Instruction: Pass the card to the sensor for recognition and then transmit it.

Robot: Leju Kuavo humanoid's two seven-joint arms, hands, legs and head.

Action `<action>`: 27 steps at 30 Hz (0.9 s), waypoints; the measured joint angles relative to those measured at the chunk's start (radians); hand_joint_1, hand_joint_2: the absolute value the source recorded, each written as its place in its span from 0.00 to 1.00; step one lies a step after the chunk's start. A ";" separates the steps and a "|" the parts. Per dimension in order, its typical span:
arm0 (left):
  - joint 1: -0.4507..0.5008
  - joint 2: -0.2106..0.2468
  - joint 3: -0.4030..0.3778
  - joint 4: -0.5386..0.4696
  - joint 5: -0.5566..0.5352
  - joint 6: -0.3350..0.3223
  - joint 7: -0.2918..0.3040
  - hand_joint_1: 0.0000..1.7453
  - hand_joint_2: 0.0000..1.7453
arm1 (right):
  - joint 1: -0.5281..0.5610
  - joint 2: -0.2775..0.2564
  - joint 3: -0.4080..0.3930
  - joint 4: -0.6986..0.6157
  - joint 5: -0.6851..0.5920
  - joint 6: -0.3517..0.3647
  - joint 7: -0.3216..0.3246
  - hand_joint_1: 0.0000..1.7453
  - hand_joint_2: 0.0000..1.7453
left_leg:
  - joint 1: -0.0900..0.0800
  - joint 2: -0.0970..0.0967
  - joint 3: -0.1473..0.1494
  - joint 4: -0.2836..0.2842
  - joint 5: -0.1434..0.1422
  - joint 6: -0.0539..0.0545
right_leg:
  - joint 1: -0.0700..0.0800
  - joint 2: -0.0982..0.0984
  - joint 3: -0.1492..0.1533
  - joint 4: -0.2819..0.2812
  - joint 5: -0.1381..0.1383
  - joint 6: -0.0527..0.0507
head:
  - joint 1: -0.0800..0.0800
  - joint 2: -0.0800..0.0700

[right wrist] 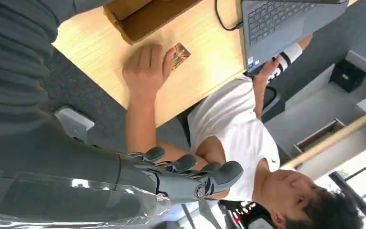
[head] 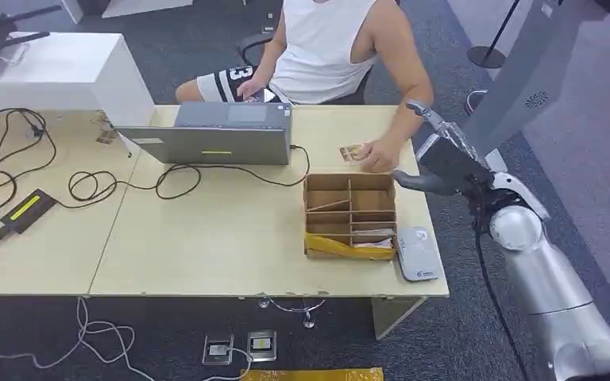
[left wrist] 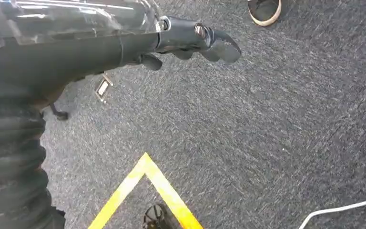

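Card [head: 352, 152] flat on worktop [head: 230, 238] by a person's hand [head: 380, 155] — just behind the box [head: 350, 214]. R hand [head: 437, 159] raised nearby, fingers spread, empty. L hand [left wrist: 190, 43] over carpet, fingers nearly straight, empty.

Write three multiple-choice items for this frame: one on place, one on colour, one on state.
1. Where is the card?
A. in the cardboard organizer
B. on the table under a person's hand
C. in the robot's right hand

2. What colour is the card reader?
A. grey
B. red
C. yellow

3. What is the right hand doing?
A. gripping the card
B. pressing the laptop
C. holding nothing

Key: 1 B, the person's hand rests on it beside the cardboard organizer. 2 A, grey slab at the table's edge. 3 C, fingers spread, nothing between them.
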 joint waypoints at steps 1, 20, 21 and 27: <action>0.000 0.000 0.000 0.000 -0.002 0.000 0.000 0.00 1.00 | 0.005 -0.004 0.000 -0.013 0.005 0.001 0.005 0.00 1.00 | 0.000 0.000 0.000 0.000 0.000 0.000 | 0.000 0.000 0.000 0.000 0.000 0.000 | 0.000 0.000; -0.001 0.009 -0.018 0.000 -0.082 -0.023 0.000 0.00 1.00 | 0.277 -0.023 0.005 -0.291 0.369 0.092 0.084 0.00 1.00 | 0.000 0.000 0.000 0.000 0.000 0.000 | 0.000 0.000 0.000 0.000 0.000 0.000 | 0.000 0.000; -0.001 0.010 -0.023 0.000 -0.084 -0.023 0.000 0.00 1.00 | 0.286 -0.023 0.008 -0.291 0.391 0.088 0.080 0.00 1.00 | 0.000 0.000 0.000 0.000 0.000 0.000 | 0.000 0.000 0.000 0.000 0.000 0.000 | 0.000 0.000; -0.002 0.011 -0.032 0.000 -0.103 -0.026 0.000 0.00 1.00 | 0.325 -0.021 0.027 -0.288 0.466 0.066 0.060 0.00 1.00 | 0.000 0.000 0.000 0.000 0.000 0.000 | 0.000 0.000 0.000 0.000 0.000 0.000 | 0.000 0.000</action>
